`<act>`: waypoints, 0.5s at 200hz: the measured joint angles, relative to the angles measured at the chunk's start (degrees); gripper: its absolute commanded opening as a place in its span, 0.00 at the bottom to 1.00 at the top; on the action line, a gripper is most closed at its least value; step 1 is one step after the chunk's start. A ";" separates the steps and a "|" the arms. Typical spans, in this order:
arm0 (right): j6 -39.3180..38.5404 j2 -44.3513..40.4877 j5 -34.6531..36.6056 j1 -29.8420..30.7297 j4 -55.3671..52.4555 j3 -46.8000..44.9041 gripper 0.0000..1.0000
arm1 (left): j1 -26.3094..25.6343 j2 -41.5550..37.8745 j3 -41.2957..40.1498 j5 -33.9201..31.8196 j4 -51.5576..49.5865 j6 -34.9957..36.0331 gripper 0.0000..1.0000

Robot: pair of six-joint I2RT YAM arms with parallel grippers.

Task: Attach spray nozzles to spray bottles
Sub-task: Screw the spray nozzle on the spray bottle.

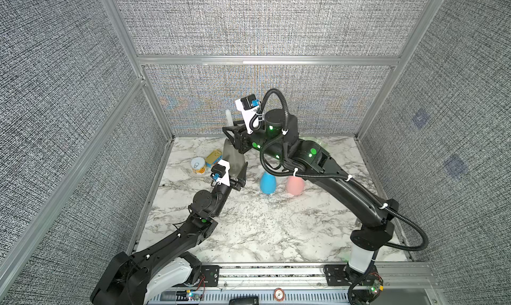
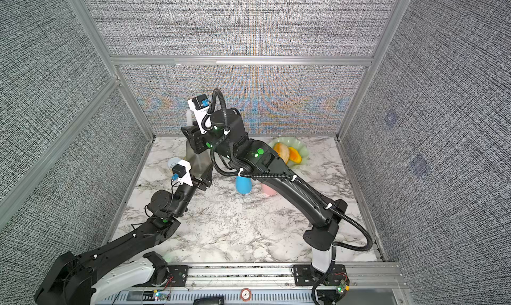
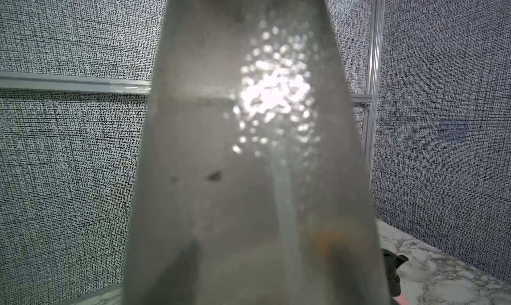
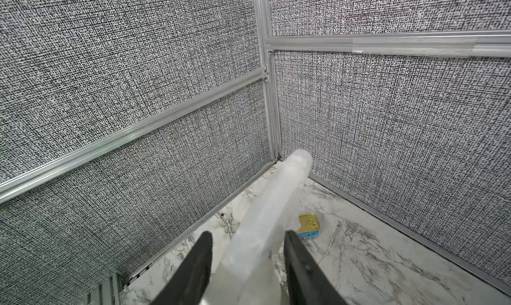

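Observation:
A smoky grey spray bottle (image 1: 233, 158) is held off the table, and my left gripper (image 1: 239, 178) is shut on its lower body. It fills the left wrist view (image 3: 210, 151), with a dip tube (image 3: 284, 207) showing inside it. A white translucent spray nozzle (image 4: 273, 196) sits at the bottle's top (image 1: 228, 118). My right gripper (image 4: 247, 233) is closing on the nozzle's sides. The blue spray bottle (image 1: 267, 182) and the pink spray bottle (image 1: 295, 185) stand mid-table, their tops hidden under my right arm. A black spray nozzle (image 3: 392, 273) shows past the grey bottle.
A round tin can (image 1: 198, 165) and a gold flat tin (image 1: 213, 155) lie near the left wall, close to my left gripper. A green plate (image 2: 304, 149) with fruit (image 2: 287, 153) sits at the back right. Fabric walls enclose three sides.

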 measured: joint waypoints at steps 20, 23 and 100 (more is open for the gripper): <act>0.02 0.00 -0.85 0.00 0.00 0.00 0.32 | 0.00 0.00 0.00 0.02 0.00 0.02 0.67; 0.02 0.00 -0.96 0.00 0.00 0.00 0.31 | 0.00 0.00 0.00 0.02 0.00 0.02 0.67; -0.26 -2.23 -1.22 -0.22 1.95 -3.93 0.19 | 0.00 -0.59 0.00 0.17 -0.81 0.24 0.67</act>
